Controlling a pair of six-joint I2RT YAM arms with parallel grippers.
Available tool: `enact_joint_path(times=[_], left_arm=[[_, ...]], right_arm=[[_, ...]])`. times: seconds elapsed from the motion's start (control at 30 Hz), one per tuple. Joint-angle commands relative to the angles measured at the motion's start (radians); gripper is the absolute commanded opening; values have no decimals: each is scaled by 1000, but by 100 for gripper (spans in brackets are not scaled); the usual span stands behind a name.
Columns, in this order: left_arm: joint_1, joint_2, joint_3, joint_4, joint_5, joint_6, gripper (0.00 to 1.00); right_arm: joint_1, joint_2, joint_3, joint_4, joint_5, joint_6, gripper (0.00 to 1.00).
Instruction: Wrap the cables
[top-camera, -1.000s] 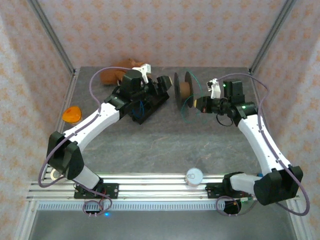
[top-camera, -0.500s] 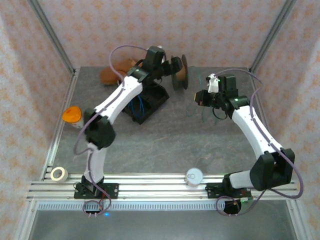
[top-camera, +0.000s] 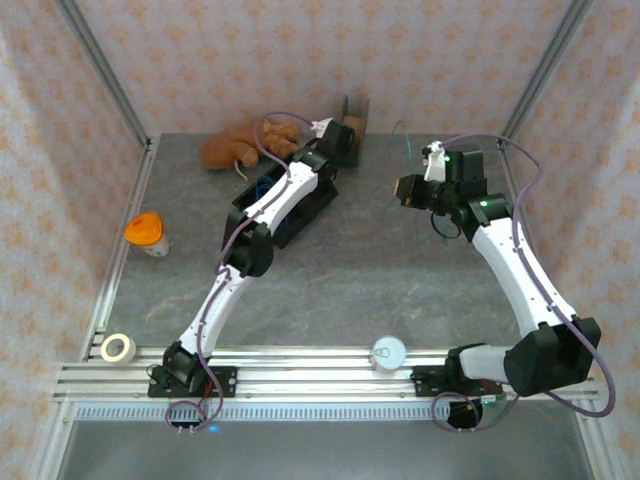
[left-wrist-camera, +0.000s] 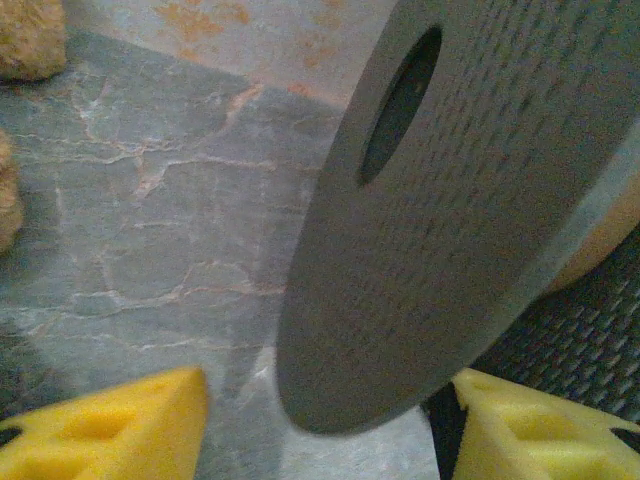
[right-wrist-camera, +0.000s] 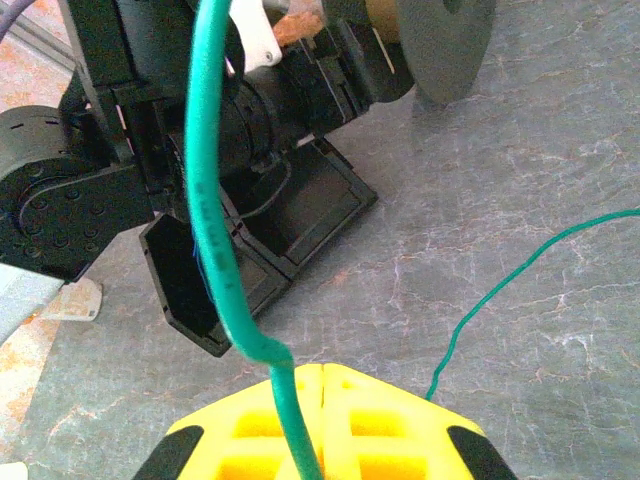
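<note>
The grey spool (top-camera: 355, 108) stands by the back wall. Its perforated disc (left-wrist-camera: 450, 200) hangs between my left gripper's (left-wrist-camera: 320, 425) yellow fingers (left-wrist-camera: 110, 420). These stand apart, with a gap between the left finger and the disc. My left gripper (top-camera: 345, 135) reaches the spool at the back. The right gripper (right-wrist-camera: 322, 400) is shut on the green cable (right-wrist-camera: 205, 200), which rises from its fingertips. A thin strand of green cable (right-wrist-camera: 500, 290) trails over the table. My right gripper (top-camera: 405, 188) hovers right of the spool. A bit of blue cable (top-camera: 262, 182) seems to lie in the black tray.
The black tray (top-camera: 300, 215) sits under the left arm. A brown plush toy (top-camera: 235, 145) lies at the back left. An orange-lidded cup (top-camera: 145, 230) stands left. A tape roll (top-camera: 118, 348) and a white round object (top-camera: 388, 352) rest on the front rail.
The left arm has stretched toward the back wall, and the spool has gone with it. Its fingers have narrowed. The right gripper stays shut on the green cable.
</note>
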Motion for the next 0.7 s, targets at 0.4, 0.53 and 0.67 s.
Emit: enact_joint_path(times=[0.4,0.53,0.67], left_arm=[[-39,-59,-25,141,-20,114,1],[-64,-157,-113,103,-14,134,0],[-87,-281,-237,44,22,148,0]], right_arm=[[2,-49,-27,-28,28,-105,0],[1,-91,-66,-25,116,-171,0],[2,-171,-87,-20,201,-178,0]])
